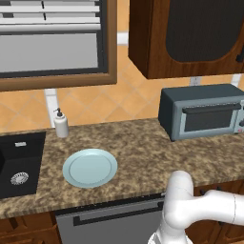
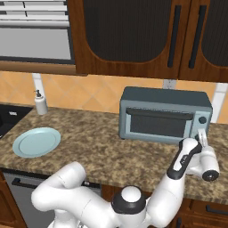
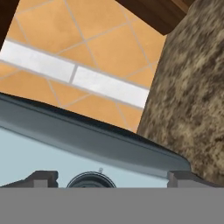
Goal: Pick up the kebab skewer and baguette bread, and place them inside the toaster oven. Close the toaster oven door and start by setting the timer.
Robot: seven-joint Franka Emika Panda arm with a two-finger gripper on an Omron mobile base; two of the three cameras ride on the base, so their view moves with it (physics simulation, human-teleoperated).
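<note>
Quick update from my end. I've got the gripper (image 2: 203, 137) parked right at the front-right corner of the toaster oven (image 2: 164, 114), mid-right of the right base view, basically on top of the timer knob (image 2: 203, 120). In the hand view the knob (image 3: 91, 180) peeks up at the bottom centre, sitting between the two fingertips (image 3: 41, 179), w/ the oven's dark right side edge running diagonally across the frame above it. So the knob is dead ahead of the pincer, just beside it or maybe touching; can't tell which from these pics.

Jaws look fairly wide: the tips sit near the lower left and lower right of the hand view w/ the knob in the gap. They're not clamped on anything I can see.

The toaster oven door (image 1: 208, 118) is up and closed, bar handle along its top, at the right of the left base view. The glass is too dark to see the kebab skewer or baguette bread inside, so I can't confirm they're in there. The plate (image 1: 90, 167), lower left of centre, is bare.

My guess is we're on the timer step. Next move prob needs the fingers to close on the knob and twist. Risk imo is slipping off, since it's small and round.
</note>
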